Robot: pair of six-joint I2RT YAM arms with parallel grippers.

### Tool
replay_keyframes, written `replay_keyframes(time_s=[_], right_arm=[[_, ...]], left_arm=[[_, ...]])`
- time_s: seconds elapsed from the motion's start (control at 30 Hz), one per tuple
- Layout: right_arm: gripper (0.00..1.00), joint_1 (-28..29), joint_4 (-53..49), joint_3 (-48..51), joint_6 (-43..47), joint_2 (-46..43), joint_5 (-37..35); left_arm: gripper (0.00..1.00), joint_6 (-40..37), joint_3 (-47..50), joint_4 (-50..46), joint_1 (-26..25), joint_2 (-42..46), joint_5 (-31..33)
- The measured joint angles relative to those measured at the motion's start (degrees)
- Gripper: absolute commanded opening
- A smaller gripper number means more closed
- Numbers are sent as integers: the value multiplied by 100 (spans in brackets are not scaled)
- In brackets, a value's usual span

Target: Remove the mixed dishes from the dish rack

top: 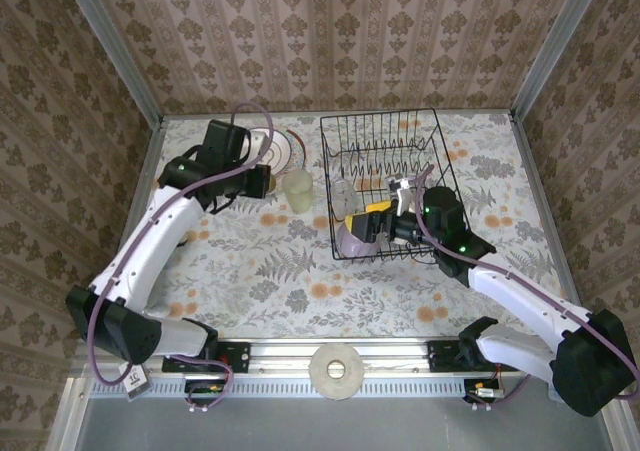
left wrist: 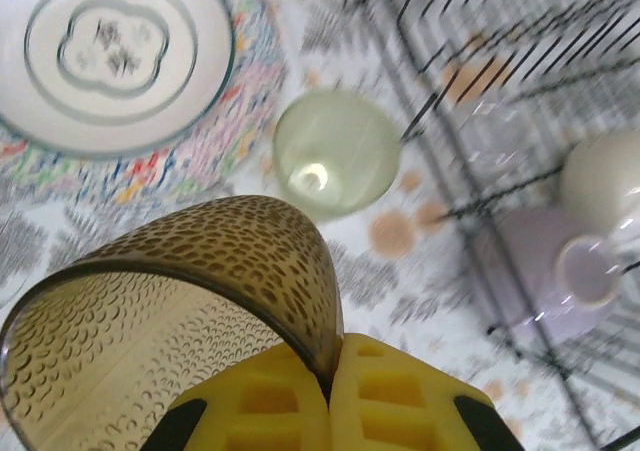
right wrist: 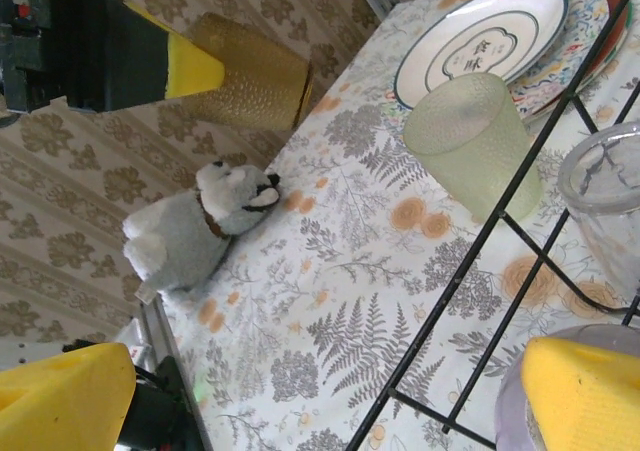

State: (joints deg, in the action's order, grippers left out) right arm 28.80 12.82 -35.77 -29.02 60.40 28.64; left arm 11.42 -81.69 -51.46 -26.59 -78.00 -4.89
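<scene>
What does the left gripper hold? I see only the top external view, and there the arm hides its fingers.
Observer: The left gripper is shut on the rim of the amber cup.
Operator: Is anything else on the table's left side?
Observer: A white plush dog lies there, near the edge by the wall.
Operator: And the right gripper?
Observer: Its jaws stand wide open, one finger at the lilac bowl's rim.

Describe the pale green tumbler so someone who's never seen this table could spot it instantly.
On the floral table, find the black wire dish rack. Just outside its left wall, beside the stacked plates, stands the pale green tumbler. It is frosted and green-tinted, unlike the clear glass inside the rack.
</scene>
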Motion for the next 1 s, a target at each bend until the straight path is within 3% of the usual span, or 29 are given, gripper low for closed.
replay_keyframes(time_s=[0.27, 0.57, 1.0], right_arm=[[100, 380, -275, -173, 387, 168, -369], [100, 503, -442, -190, 588, 201, -605], [100, 595, -564, -229, 664, 181, -741]], left_arm=[[0, -588, -734, -839, 201, -1349, 387], [0, -780, -1517, -1025, 387, -2938, 409], [0, -778, -1880, -1067, 380, -3602, 339]])
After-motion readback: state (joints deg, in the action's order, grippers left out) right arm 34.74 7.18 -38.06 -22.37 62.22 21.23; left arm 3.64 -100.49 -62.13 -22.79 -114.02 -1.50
